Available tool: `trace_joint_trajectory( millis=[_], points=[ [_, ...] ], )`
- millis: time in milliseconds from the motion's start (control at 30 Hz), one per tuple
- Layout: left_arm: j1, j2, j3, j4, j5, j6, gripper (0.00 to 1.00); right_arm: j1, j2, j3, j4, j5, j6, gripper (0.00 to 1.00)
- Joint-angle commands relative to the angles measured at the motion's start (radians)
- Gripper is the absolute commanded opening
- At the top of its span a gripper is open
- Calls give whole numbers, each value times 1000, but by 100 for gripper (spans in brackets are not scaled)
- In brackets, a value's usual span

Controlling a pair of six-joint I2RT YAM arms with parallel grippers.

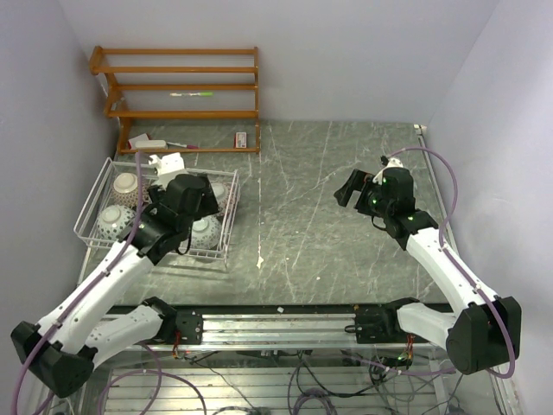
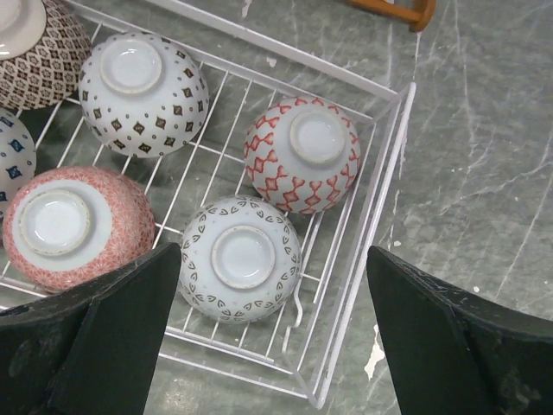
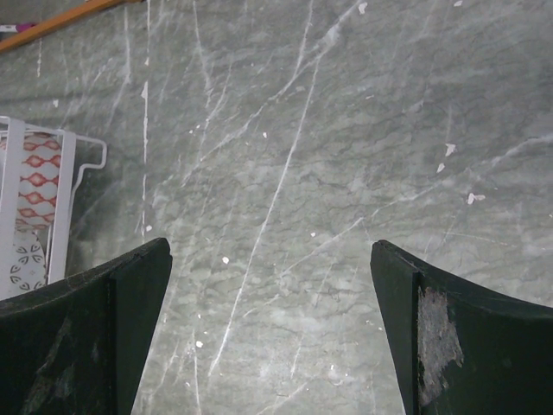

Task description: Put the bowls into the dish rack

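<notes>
The left hand [image 2: 273, 251] is wide open, holding nothing, above upside-down bowls [image 2: 143, 95] in the white dish rack [image 2: 399, 130], at frame left. The right hand [image 3: 270, 246] is wide open over the worktop [image 3: 346, 130].

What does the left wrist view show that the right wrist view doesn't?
Only the left wrist: four further upturned bowls in the white wire dish rack, among them a pink-red speckled ceramic bowl and a white ceramic bowl with dark diamonds. Only the right wrist: a broad stretch of grey marbled tabletop, plus a small pink object at top left. Both: the rack's corner, the red-zigzag ceramic bowl, the black-petalled ceramic bowl; left hand and right hand each open.
</notes>
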Motion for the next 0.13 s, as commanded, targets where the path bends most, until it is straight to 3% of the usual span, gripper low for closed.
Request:
trace_joint_trajectory(
  millis=[0,100],
  points=[
    [-3,-42,-19,26,23,61,99,-3,-4,14,-15,29,0,100],
    [-4,-45,-19,19,39,60,99,-2,0,12,-7,35,4,100]
  ],
)
